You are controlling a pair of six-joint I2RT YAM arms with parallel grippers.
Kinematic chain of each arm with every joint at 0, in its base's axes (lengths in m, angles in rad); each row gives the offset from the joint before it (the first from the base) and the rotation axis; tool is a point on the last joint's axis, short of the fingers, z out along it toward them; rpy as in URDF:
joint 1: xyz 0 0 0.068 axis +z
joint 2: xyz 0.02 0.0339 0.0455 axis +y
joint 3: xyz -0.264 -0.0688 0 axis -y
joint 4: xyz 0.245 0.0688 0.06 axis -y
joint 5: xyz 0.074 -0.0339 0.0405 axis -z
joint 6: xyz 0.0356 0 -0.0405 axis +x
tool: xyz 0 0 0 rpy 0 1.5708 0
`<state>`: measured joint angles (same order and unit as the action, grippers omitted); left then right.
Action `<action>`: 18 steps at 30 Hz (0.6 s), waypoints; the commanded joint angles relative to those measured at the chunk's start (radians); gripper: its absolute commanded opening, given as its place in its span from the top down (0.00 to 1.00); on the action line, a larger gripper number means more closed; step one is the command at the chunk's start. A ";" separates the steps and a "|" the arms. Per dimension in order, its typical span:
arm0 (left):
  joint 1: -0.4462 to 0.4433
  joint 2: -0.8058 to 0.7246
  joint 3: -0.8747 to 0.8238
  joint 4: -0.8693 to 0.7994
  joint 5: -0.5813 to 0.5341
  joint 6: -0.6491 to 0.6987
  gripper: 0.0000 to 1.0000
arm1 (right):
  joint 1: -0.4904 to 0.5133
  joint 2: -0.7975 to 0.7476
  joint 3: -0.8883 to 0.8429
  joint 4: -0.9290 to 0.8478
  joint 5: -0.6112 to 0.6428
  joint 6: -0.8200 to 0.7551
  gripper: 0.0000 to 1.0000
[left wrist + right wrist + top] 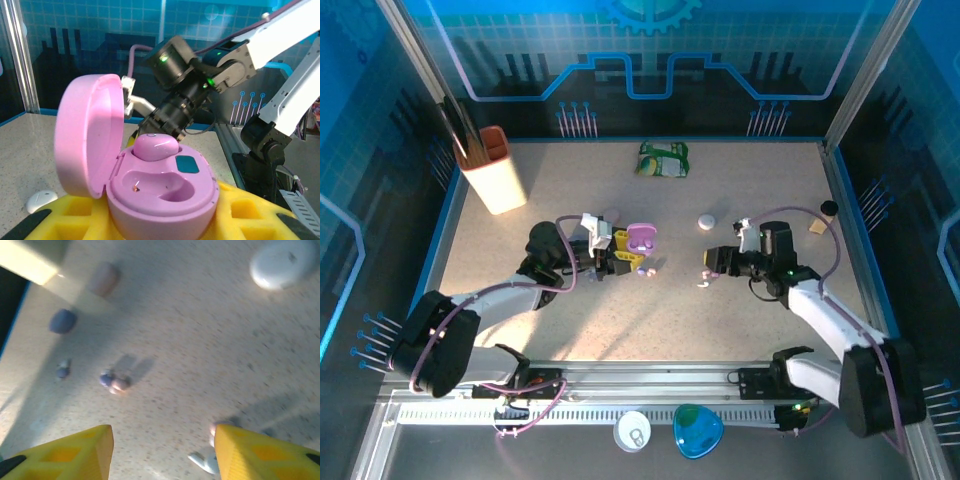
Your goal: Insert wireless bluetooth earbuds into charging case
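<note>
My left gripper [624, 252] has its yellow fingers [247, 210] drawn in narrow on the lilac case [165, 205], gripping the base from both sides. The lid [85, 135] is open and tipped back, away from the fingers. One lilac bud [156, 146] sits in the far slot. The near slot [160, 186] is empty. A white pebble shape [41, 200] lies on the table just outside the finger on the left of this wrist view; I can't tell what it is.

My right gripper [162, 437] hangs above the table, fingers apart with nothing between them. A white bud [200, 460] lies on the table just inside the finger on the right of this wrist view. I can't tell if it touches the finger. A pinkish bit [216, 428] sits at that fingertip, too blurred to name.

Ahead of the fingers two tiny buds [114, 382] lie touching each other. A single bud [62, 371] lies near them, off toward the other finger. Well beyond the fingers are a white case [282, 262], a pink case [103, 279] and a blue-grey case [62, 321].

From the top view the two grippers face each other with a gap between, and a small pinkish bud [642, 273] lies just beside the left fingertips.
</note>
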<state>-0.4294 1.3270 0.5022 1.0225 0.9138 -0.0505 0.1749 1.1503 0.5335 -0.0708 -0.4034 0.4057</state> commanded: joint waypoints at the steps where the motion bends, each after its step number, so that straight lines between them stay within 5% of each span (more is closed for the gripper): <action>1: -0.002 0.003 0.021 0.034 0.023 0.001 0.68 | -0.025 0.115 0.074 -0.098 0.032 0.027 0.43; 18: -0.002 -0.007 0.013 0.040 0.031 -0.006 0.68 | -0.032 0.371 0.208 -0.128 0.024 -0.010 0.43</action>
<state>-0.4294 1.3270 0.5022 1.0245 0.9142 -0.0517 0.1555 1.4818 0.7044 -0.1638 -0.3740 0.4301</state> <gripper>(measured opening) 0.354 0.567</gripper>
